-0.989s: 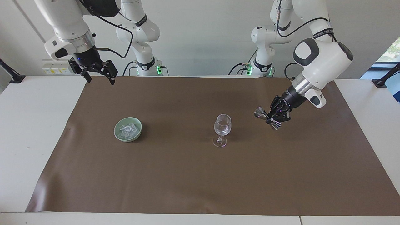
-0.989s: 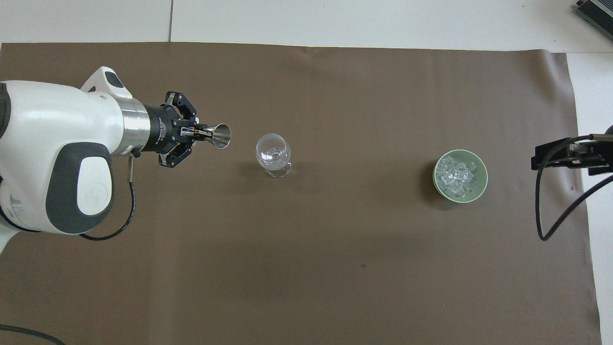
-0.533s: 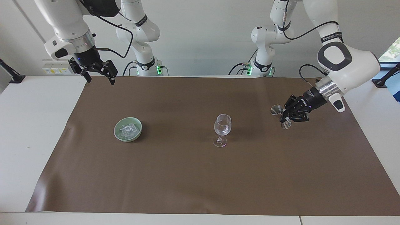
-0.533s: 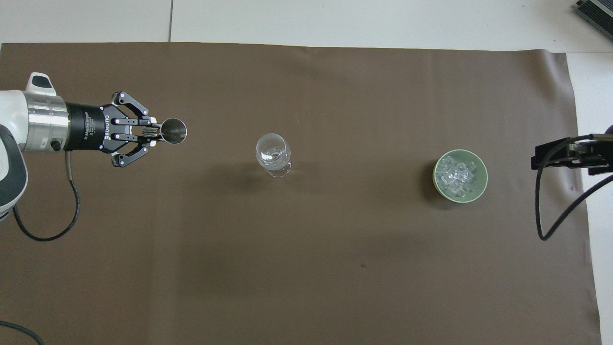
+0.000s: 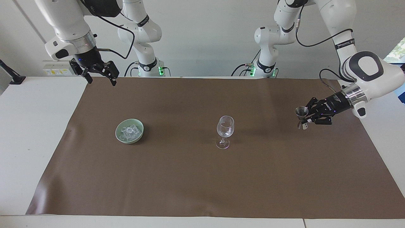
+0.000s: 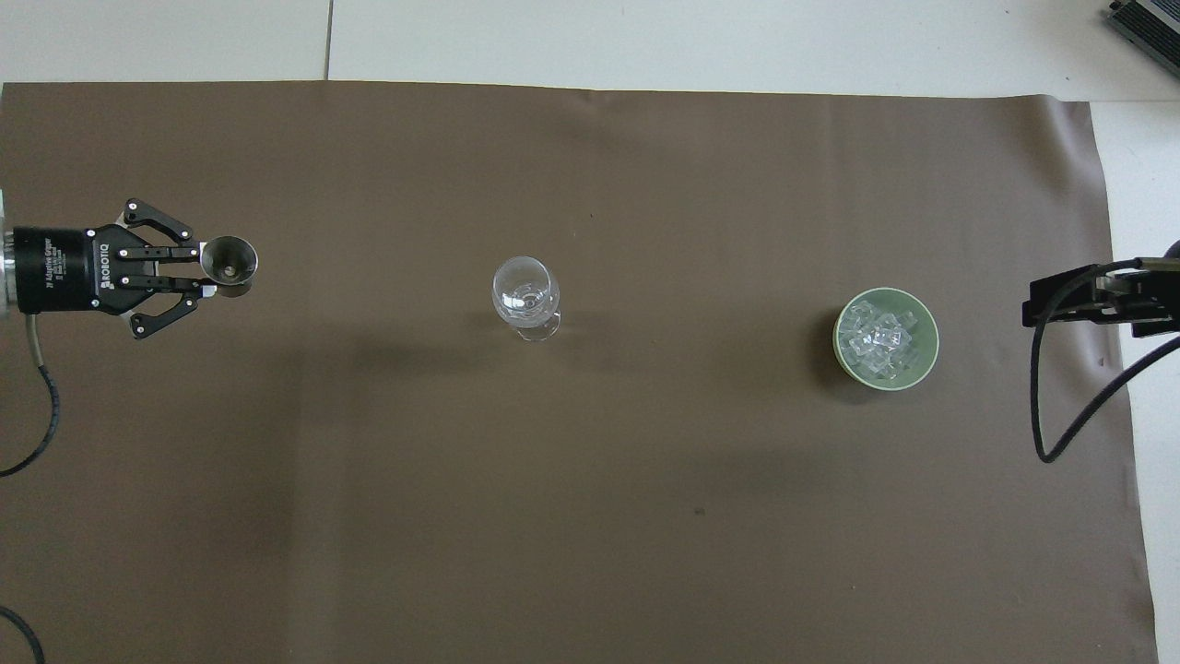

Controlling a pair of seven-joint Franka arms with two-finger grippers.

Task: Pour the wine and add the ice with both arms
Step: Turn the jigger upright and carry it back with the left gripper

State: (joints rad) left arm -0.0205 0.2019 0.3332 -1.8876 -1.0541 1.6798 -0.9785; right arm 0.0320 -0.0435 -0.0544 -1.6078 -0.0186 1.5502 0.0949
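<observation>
We see the left gripper [image 5: 306, 117] pinching a small metal jigger [image 5: 302, 116] at its narrow waist; the jigger stands upright, wide mouth up, well above the brown mat [image 5: 202, 177] toward the left arm's end of the table. Its foot does not touch the mat. The gripper's outer links splay sideways in the overhead view while its fingertips press on the jigger.

Well apart from it, near the middle of the mat, stands a clear stemmed glass [image 5: 225, 131], upright. Toward the right arm's end sits a pale green bowl [image 5: 129, 130] with the ice [image 5: 130, 131] heaped inside it, a handful of clear cubes.

The right gripper [image 5: 100, 73] waits raised over the mat's edge at its own end of the table, its fingers spread wide and holding nothing
</observation>
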